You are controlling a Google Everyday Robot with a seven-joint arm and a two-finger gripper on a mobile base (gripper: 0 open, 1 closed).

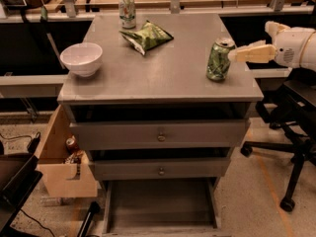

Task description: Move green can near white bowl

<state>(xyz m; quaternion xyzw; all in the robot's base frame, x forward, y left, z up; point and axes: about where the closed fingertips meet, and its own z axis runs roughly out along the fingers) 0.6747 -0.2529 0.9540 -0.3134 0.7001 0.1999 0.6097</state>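
Green can (217, 59): upright, right side of the table (163, 78), leafy print, lettering unreadable.
White bowl (81, 58): left edge, well apart from the can.
Gripper (233, 55): tip just beside the can's upper right; open.
Pale can (127, 11) and snack bag (146, 35): at the rear.

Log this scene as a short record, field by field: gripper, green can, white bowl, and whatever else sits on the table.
green can: upright, near the right edge of the table
white bowl: near the left edge, across the top from the can
gripper: off the right side, tip beside the can's upper part
snack bag: rear centre
pale can: upright, rear edge
task: can not yet near bowl
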